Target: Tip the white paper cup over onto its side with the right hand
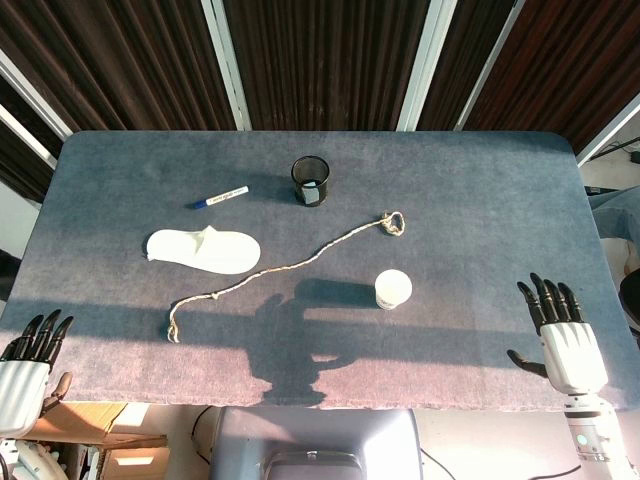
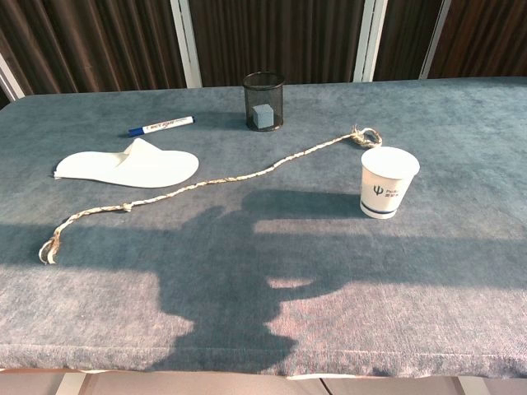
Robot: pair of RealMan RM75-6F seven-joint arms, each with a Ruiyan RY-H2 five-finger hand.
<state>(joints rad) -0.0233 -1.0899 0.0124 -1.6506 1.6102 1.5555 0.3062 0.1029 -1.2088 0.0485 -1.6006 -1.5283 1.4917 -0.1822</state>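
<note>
The white paper cup (image 1: 393, 289) (image 2: 388, 183) stands upright on the grey table, right of centre, its mouth up and a dark logo on its side. My right hand (image 1: 562, 338) hovers at the table's front right corner, well to the right of the cup, fingers spread and holding nothing. My left hand (image 1: 28, 368) sits at the front left corner, fingers apart and empty. Neither hand shows in the chest view.
A long rope (image 1: 280, 268) (image 2: 206, 188) runs diagonally from front left to just behind the cup. A white slipper (image 1: 204, 249) (image 2: 130, 164), a blue marker (image 1: 221, 197) (image 2: 160, 125) and a black mesh pen holder (image 1: 311, 180) (image 2: 264, 100) lie farther back.
</note>
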